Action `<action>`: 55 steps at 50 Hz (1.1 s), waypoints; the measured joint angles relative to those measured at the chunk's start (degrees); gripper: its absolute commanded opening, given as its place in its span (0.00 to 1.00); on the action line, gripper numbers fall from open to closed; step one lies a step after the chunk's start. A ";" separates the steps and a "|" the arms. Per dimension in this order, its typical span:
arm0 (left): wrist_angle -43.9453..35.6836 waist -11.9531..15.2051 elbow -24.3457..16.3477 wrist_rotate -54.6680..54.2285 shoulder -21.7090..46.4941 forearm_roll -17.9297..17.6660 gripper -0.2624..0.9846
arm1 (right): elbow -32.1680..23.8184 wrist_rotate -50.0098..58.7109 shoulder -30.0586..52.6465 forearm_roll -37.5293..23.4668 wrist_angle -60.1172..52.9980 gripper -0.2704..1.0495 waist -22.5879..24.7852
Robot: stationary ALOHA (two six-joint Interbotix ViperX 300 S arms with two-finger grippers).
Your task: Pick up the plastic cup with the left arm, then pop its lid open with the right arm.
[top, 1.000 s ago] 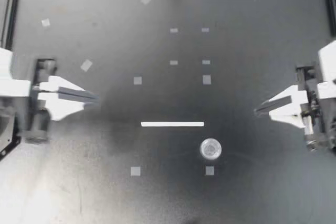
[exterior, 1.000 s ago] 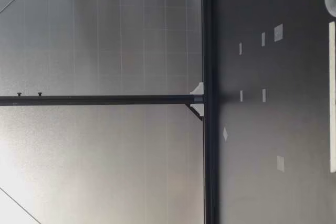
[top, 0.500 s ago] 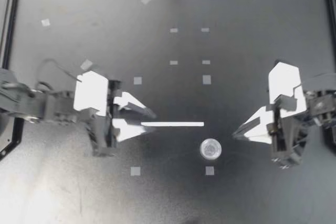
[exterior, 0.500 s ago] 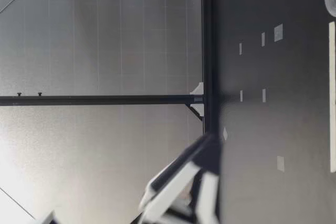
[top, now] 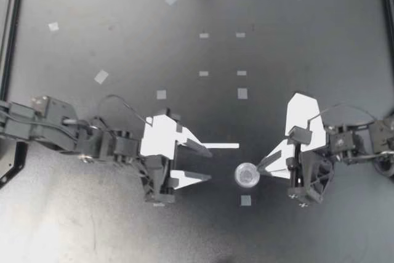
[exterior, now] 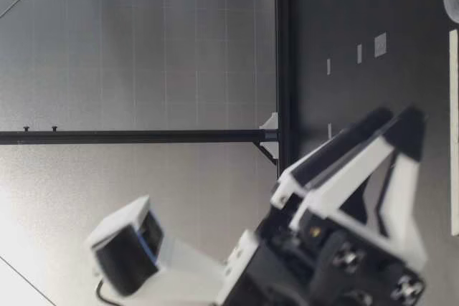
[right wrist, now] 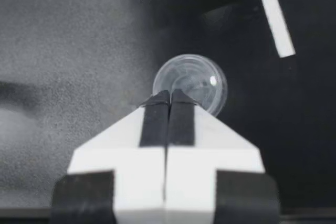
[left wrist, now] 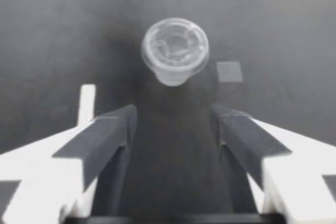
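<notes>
Left hand (top: pixel 210 165) and right hand (top: pixel 260 167) nearer clear round cup (top: pixel 247 175)

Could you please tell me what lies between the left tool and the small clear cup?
Only bare dark table separates my open left tool from the clear cup ahead of it; the left wrist view shows this plainly.

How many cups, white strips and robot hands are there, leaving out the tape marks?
cup: 1
strip: 1
hands: 2, left hand and right hand
total: 4
</notes>
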 measured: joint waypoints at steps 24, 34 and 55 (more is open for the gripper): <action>0.35 -0.18 -6.77 0.00 7.91 0.09 0.69 | 0.35 1.93 3.52 -0.09 -3.43 0.12 1.14; 0.53 -0.18 -8.70 0.00 9.76 0.09 0.73 | 0.62 1.93 4.22 -0.09 -3.87 0.12 1.14; 0.53 -0.26 -12.13 0.00 13.18 0.18 0.73 | 0.62 1.93 5.98 -0.09 -5.45 0.12 1.14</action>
